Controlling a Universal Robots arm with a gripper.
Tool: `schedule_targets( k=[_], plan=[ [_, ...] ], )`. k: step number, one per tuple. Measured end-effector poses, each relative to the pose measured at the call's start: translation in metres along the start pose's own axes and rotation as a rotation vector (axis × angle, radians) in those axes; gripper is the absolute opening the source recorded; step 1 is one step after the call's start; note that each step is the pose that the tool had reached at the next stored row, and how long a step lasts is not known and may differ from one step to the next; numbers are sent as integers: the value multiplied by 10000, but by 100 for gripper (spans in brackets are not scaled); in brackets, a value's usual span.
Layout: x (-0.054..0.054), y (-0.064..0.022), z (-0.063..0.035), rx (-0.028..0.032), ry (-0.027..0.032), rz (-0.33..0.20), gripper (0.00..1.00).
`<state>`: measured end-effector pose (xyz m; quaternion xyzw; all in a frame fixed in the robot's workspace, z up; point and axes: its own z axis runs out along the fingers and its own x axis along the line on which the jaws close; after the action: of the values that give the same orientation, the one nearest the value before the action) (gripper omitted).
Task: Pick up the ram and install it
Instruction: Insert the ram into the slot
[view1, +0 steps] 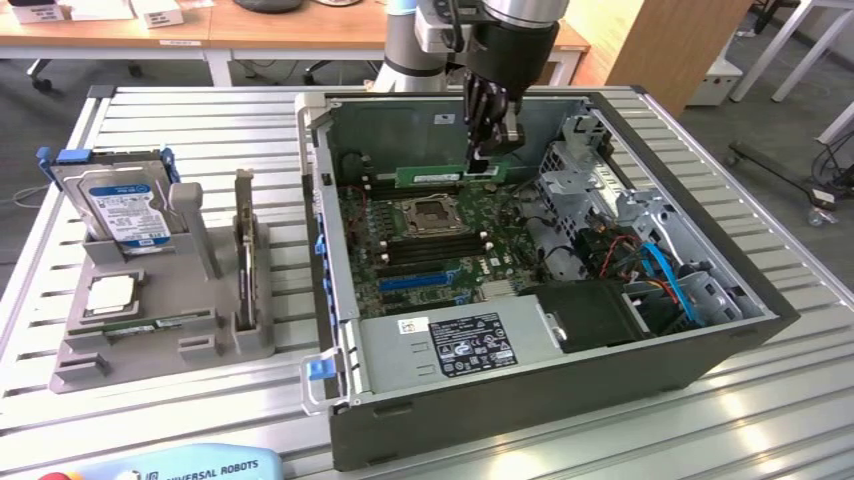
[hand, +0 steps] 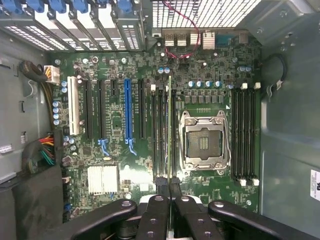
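The ram (view1: 434, 176), a long thin green stick with a white label, hangs on its edge inside the open computer case (view1: 534, 400), just above the motherboard's far end. My gripper (view1: 478, 155) is shut on one end of it from above. In the wrist view the ram (hand: 170, 125) shows edge-on as a thin line. It runs along the dark memory slots (hand: 161, 130) beside the processor socket (hand: 204, 142). The black fingers (hand: 152, 215) are pressed together around the stick's near end. Whether the stick touches a slot I cannot tell.
A grey holder (view1: 160, 345) at the exterior view's left carries a hard drive (view1: 127, 205) and a square silver chip (view1: 110, 292). Inside the case are the power supply (view1: 454, 345), a drive cage (view1: 587, 170) and cables (view1: 667, 275). A blue expansion slot (hand: 127, 110) lies beside the memory slots.
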<state>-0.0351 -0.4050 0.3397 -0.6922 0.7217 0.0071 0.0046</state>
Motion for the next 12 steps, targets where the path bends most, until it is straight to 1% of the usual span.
schedule_targets(
  k=[12],
  plan=[
    [3,-1,205,0,0,0,12]
  ],
)
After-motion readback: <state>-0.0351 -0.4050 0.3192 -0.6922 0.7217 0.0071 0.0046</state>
